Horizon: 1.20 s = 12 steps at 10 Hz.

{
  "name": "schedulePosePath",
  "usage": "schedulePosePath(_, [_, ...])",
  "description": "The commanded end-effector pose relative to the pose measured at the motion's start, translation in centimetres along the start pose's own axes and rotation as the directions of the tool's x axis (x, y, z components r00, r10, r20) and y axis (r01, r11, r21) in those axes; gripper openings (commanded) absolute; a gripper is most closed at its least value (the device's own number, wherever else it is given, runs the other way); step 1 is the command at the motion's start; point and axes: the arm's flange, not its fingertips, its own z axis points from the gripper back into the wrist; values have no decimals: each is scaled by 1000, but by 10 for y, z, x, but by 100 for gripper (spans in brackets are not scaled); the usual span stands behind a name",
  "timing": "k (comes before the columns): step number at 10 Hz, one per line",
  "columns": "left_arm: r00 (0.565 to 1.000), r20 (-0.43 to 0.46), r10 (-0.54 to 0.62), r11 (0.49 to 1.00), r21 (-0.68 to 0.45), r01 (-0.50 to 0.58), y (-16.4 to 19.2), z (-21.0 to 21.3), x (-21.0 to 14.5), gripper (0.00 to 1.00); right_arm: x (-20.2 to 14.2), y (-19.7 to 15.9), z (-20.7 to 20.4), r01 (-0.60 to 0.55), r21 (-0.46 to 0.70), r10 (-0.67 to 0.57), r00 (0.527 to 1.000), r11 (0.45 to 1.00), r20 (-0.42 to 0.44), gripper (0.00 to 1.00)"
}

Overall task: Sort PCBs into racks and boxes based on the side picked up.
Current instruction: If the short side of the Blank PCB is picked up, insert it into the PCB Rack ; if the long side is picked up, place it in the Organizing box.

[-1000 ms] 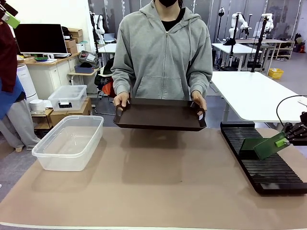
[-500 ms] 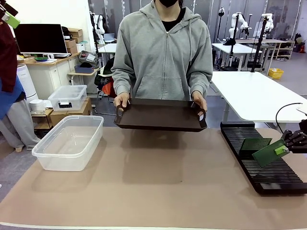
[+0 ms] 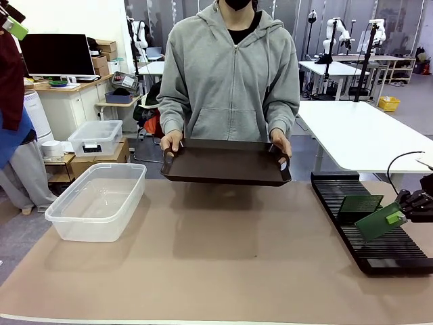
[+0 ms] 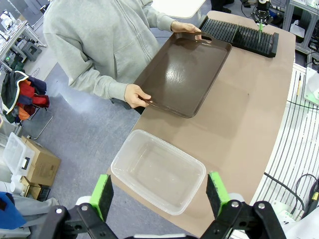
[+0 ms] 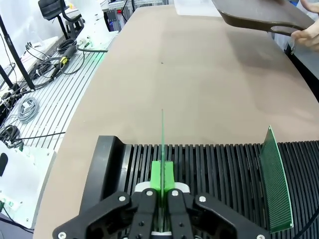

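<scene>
1. PCBs first: in your front view, one PCB stands upright in the black rack; the right gripper, reaching in from the table's right edge, is clamped on a second, tilted PCB over the slots.
2. Your left wrist view adds the left gripper, jaws wide and empty, high above the clear tub, and the person's hands holding the brown tray.
3. Your right wrist view shows the held board edge-on between pinched pads, above the slots.
</scene>
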Motion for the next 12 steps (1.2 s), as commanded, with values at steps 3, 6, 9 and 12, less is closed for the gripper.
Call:
schedulePosePath(3, [1000,-3,0,1000,1,0,-1,-1,-1,100,-11,-3,-8,10,-58,-8,999,998,45,2])
schedulePosePath(6, [1000,-3,0,1000,1,0,-1,-1,-1,100,-20,-6,-11,22,-66,-18,998,998,62,2])
schedulePosePath(9, [1000,-3,0,1000,1,0,-1,-1,-1,100,-28,-7,-13,35,-71,-31,998,997,58,2])
schedulePosePath(12, [1000,-3,0,1000,1,0,-1,-1,-1,100,-36,-8,-16,43,-64,-40,998,997,50,2])
